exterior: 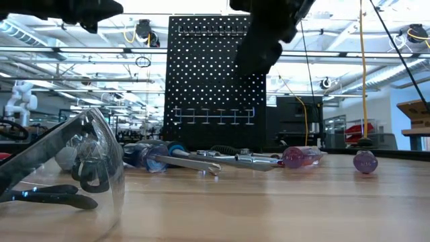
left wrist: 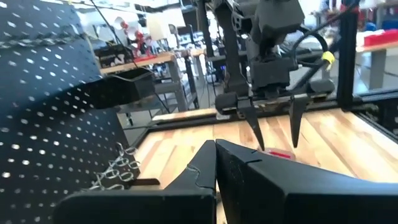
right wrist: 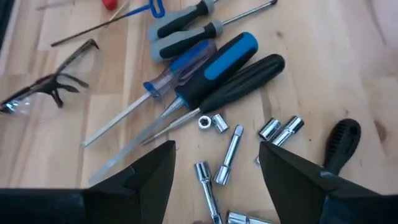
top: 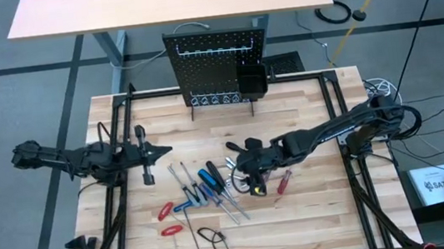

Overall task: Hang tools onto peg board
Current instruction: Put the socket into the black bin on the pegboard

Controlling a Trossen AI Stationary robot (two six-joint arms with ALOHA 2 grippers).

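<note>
1. No readable branding or writing on any of the tools [right wrist: 205, 68] as far as I can see.
2. Right gripper [right wrist: 214, 163] hangs just above the pile mid-table, fingers partly open, holding nothing, with the silver bits [right wrist: 219, 168] showing between them.
3. Left gripper [top: 164, 152] waits off to the left, above the table; its fingers look pressed together, nothing in them.
4. Count near the right gripper: two grey-and-black screwdrivers, two with blue on the handle, one black-handled.
5. Peg board [top: 218, 65] stands upright at the table's far edge, well apart from the pile. One pair of safety glasses [right wrist: 43, 90] nearby.
</note>
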